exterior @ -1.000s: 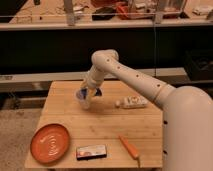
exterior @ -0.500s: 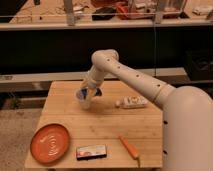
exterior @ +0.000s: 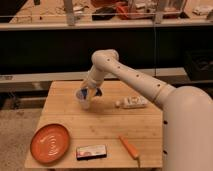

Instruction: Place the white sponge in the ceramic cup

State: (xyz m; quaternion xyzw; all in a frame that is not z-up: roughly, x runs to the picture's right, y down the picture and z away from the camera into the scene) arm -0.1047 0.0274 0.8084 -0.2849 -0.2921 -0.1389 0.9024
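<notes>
Toward the far left of the wooden table [exterior: 107, 126], I see the gripper [exterior: 91, 93] hanging right at the rim of the ceramic cup [exterior: 82, 100], which stands upright just below and slightly left of it. Whether the gripper is spread or closed I cannot tell. Right of the cup lies a white packet [exterior: 132, 102], and along the near edge sit an orange plate [exterior: 50, 144], a flat box [exterior: 91, 151] and an orange stick [exterior: 129, 146].

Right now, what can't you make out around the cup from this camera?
White sponge: not seen in camera view; the hand sits at the ceramic cup's rim, possibly covering it.
Cup's inside: blocked by the hand, camera view.
Flat packet near the table's front edge: print too small to read.
</notes>
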